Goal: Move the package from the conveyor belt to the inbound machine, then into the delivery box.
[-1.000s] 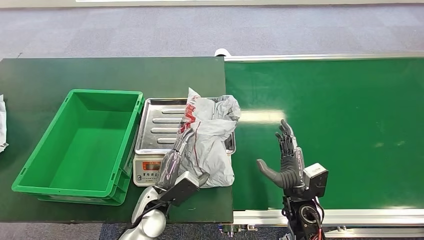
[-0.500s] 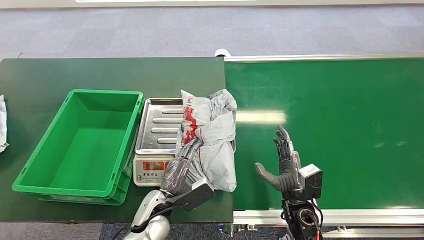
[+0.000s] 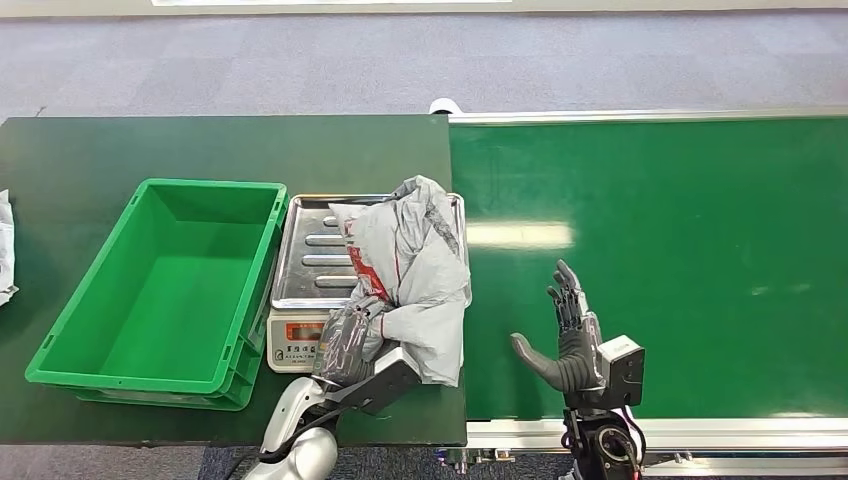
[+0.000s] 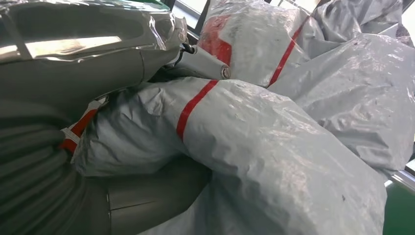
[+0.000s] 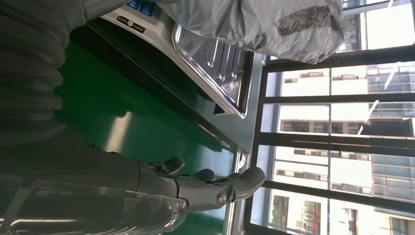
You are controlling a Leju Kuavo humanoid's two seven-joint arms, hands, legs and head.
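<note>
A crumpled grey package [image 3: 415, 270] with red stripes lies over the right side of the scale's steel tray [image 3: 312, 250] and hangs down past its front. My left hand [image 3: 348, 342] grips the package's lower end in front of the scale; the left wrist view has the package [image 4: 274, 127] bunched against the thumb and fingers. My right hand [image 3: 568, 340] stands open above the green conveyor belt [image 3: 680, 250], to the right of the package and apart from it. In the right wrist view the right hand [image 5: 205, 188] is spread, with the package [image 5: 264, 22] and the tray [image 5: 215, 63] beyond it.
A green delivery box [image 3: 165, 290], with nothing in it, stands just left of the scale on the dark table [image 3: 200, 145]. The scale's display [image 3: 300, 332] faces me. A white object [image 3: 5, 245] lies at the table's left edge. The belt's metal rail [image 3: 700, 432] runs along the front.
My left hand has closed on the package's lower end and moved down. The right hand has sunk slightly and stays open.
</note>
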